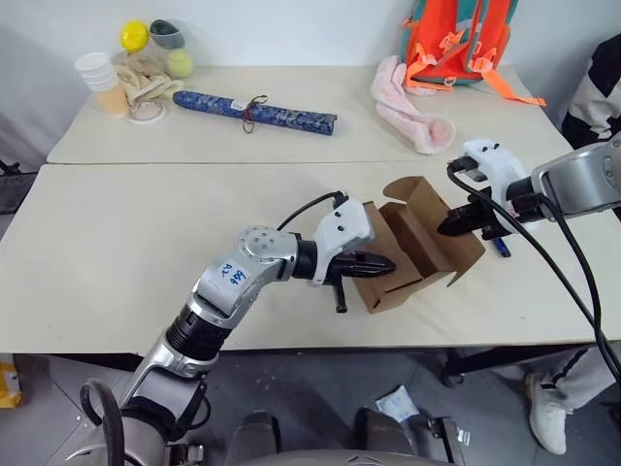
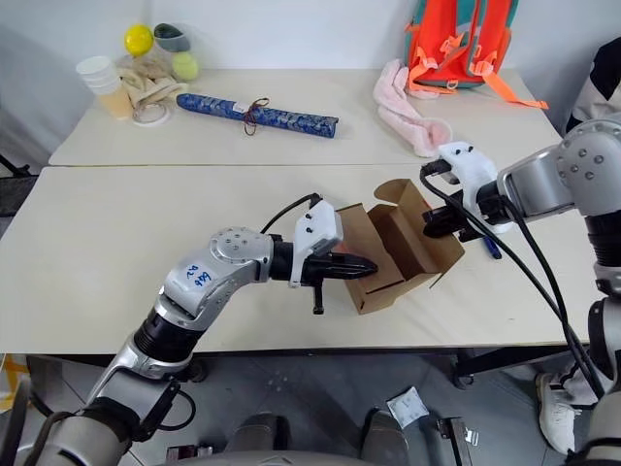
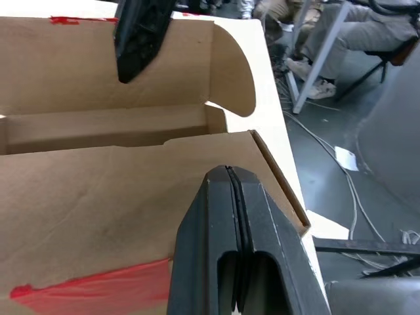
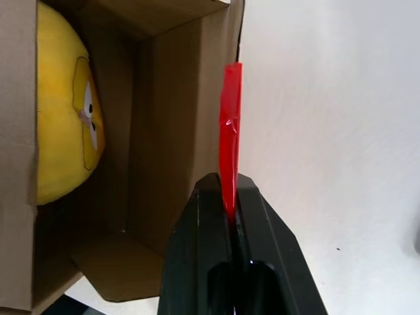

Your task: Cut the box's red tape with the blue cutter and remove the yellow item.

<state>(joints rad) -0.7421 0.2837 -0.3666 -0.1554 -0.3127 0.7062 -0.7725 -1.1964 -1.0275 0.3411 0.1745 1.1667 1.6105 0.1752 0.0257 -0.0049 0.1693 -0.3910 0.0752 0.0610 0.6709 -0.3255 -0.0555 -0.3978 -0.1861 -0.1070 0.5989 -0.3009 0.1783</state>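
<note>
Standing open on the tabletop (image 1: 146,282), the box (image 1: 412,254) has its lid raised. The right gripper (image 1: 454,225) pinches the lid's edge, jaws closed on the red tape (image 4: 230,125) there. The left gripper (image 1: 386,264), jaws pressed together and empty, hovers against the box's near side. The yellow item (image 4: 62,111) lies inside the box. The blue cutter (image 1: 501,247) rests on the tabletop beside the right gripper.

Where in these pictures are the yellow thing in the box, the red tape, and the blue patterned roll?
yellow item (image 4: 62,111): right wrist view, on its rounded side inside the box.
red tape (image 4: 230,125): right wrist view, middle of the strip on the lid's edge.
blue patterned roll (image 1: 257,110): left eye view, by its string tie.
</note>
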